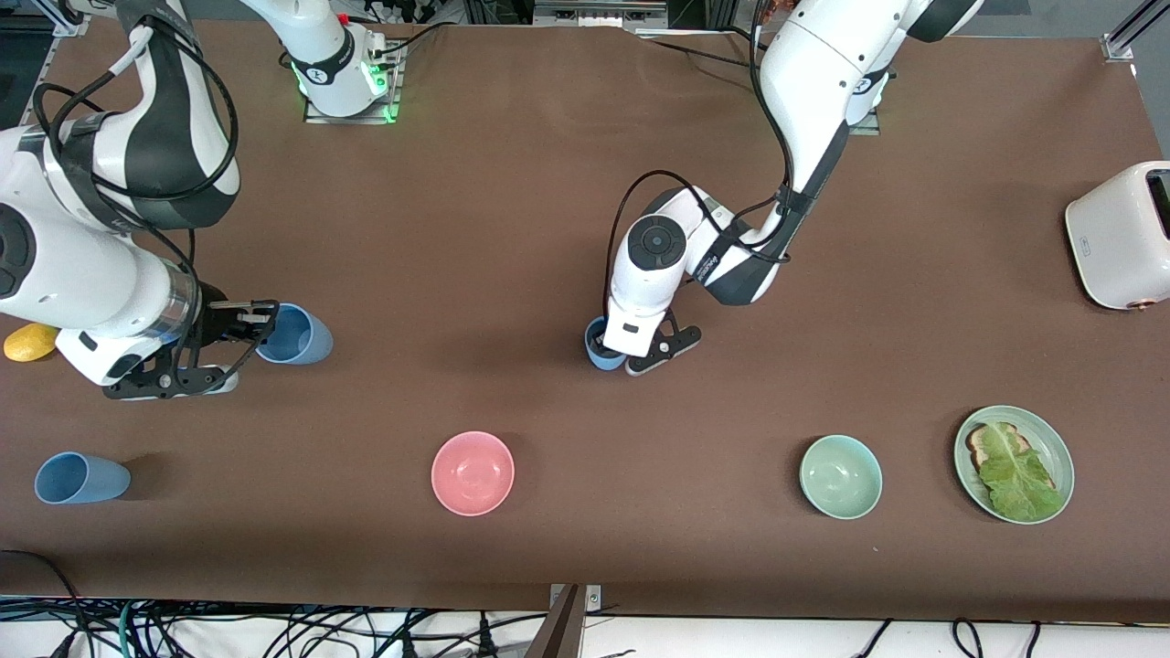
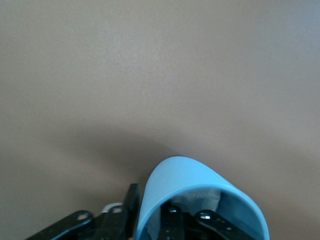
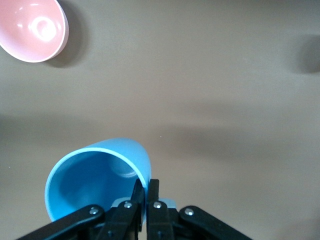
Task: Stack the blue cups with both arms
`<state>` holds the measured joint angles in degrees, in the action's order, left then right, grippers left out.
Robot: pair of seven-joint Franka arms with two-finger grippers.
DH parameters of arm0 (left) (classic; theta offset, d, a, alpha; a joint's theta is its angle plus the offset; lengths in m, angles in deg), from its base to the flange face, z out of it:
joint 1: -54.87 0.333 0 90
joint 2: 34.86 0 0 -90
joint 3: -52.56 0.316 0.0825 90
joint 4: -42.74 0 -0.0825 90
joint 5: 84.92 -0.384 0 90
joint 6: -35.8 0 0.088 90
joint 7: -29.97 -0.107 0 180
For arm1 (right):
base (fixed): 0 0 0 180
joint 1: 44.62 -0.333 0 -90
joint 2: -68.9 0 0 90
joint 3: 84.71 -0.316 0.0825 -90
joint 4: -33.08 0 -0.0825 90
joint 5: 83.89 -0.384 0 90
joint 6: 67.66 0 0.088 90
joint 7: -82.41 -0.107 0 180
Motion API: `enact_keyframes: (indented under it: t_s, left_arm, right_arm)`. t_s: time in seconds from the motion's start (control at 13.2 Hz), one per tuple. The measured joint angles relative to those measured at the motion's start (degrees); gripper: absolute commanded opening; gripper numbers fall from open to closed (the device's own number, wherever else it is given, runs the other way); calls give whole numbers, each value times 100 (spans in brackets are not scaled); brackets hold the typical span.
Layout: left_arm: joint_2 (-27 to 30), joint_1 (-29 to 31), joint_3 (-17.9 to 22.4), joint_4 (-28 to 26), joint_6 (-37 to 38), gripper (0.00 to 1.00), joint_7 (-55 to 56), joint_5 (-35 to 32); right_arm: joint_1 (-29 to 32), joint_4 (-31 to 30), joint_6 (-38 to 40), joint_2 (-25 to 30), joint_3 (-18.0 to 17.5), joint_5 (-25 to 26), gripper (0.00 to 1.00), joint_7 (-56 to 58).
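The right gripper (image 1: 239, 340), jaws pinching the rim of a tilted blue cup (image 1: 294, 334), hangs over the bench (image 1: 512, 228) toward the right arm's end. At mid-bench, the left gripper (image 1: 640, 352) has its jaws opening around a second cup's (image 1: 599, 352) wall. A third blue cup (image 1: 80, 478) lies on its side near the front edge.

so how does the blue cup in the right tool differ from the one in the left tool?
The right tool pinches the rim of its blue cup, which looks tilted, its mouth open to the front camera; the left tool's blue cup is mostly hidden under the wrist. The right tool's cup is at the right arm's end of the table; the left tool has its cup mid-table. Both are plain light blue, the right one's wall between closed fingers, the left one's between opening fingers.
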<state>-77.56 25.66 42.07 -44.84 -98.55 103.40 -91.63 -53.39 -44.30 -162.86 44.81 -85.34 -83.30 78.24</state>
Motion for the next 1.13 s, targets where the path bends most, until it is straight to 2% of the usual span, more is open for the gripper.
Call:
enact_keyframes:
  t_s: [0.08,0.38,0.53,0.76,0.91,1.13]
  left_arm:
    - [0,-2,0,58,0,99,133,0]
    - [28,-17,-1,195,54,100,306,-1]
    - [179,0,15,272,384,100,274,-2]
    - [676,215,66,352,1243,100,-194,-2]
    - [1065,597,26,364,1810,100,-770,-2]
    - [1523,1252,-235,364,2503,100,-1683,-2]
  right_arm:
    - [-32,1,2,2,0,0,0,-51]
    - [-324,146,113,5,-17,-5,0,-527]
    - [-591,264,184,10,-118,-7,0,-1033]
    - [-870,282,177,7,-495,-7,0,-1842]
    - [-913,294,143,7,-863,-7,0,-2297]
    - [-928,312,-211,-50,-1328,-7,0,-2934]
